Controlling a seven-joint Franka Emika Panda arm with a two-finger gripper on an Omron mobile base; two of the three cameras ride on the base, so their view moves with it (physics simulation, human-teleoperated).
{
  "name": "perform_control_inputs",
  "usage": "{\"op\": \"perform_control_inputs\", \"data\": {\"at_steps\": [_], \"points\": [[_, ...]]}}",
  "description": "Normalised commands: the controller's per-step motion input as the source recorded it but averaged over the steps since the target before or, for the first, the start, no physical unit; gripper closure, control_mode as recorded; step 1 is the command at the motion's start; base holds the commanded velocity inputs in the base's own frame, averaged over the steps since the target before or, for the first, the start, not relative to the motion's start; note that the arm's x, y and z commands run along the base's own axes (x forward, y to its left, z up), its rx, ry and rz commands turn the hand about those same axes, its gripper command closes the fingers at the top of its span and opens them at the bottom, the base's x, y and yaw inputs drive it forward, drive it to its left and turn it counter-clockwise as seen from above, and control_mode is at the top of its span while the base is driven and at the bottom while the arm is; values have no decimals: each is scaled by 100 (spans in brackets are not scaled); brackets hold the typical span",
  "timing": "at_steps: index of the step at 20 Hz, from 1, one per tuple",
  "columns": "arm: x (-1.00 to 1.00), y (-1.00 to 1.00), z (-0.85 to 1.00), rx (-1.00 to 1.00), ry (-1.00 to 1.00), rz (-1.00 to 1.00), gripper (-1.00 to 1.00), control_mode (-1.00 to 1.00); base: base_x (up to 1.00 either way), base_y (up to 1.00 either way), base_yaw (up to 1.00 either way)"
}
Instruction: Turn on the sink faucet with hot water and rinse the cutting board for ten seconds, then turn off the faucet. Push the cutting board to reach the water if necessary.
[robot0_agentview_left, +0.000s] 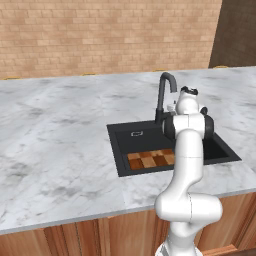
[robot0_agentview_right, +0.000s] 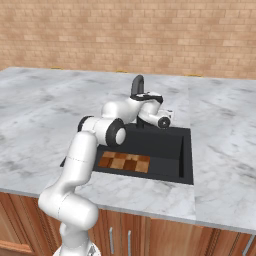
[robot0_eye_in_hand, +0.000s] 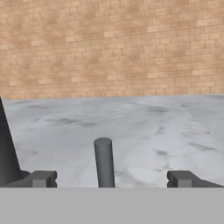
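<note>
We have the pincer (robot0_eye_in_hand: 109, 178) released, straddling the sink faucet (robot0_agentview_left: 164, 95) lever (robot0_eye_in_hand: 104, 162). Off-centre closing risks slipping off; no water yet, cutting board (robot0_agentview_right: 124, 162) sits at the sink's (robot0_agentview_right: 186, 150) 6 o'clock.

The arm hides the cutting board (robot0_agentview_left: 150, 159)'s right end and the sink faucet (robot0_agentview_right: 136, 86)'s lever.

You have two base cameras behind the arm, left and right, both looking forward and down. They share the sink (robot0_agentview_left: 218, 150), the marble counter (robot0_agentview_left: 60, 130) and the brick wall (robot0_agentview_left: 100, 30). Your hand camera sits very near the counter, facing level toward that wall, with the faucet lever (robot0_eye_in_hand: 104, 162) close before it.
</note>
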Motion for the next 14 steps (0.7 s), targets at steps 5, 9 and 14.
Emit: {"op": "perform_control_inputs", "data": {"at_steps": [5,9,14], "points": [[2,6,0,0,0,0,-100,-100,0,0,0],[8,4,-2,0,0,0,-100,-100,0,0,0],[10,0,0,0,0,0,-100,-100,0,0,0]]}}
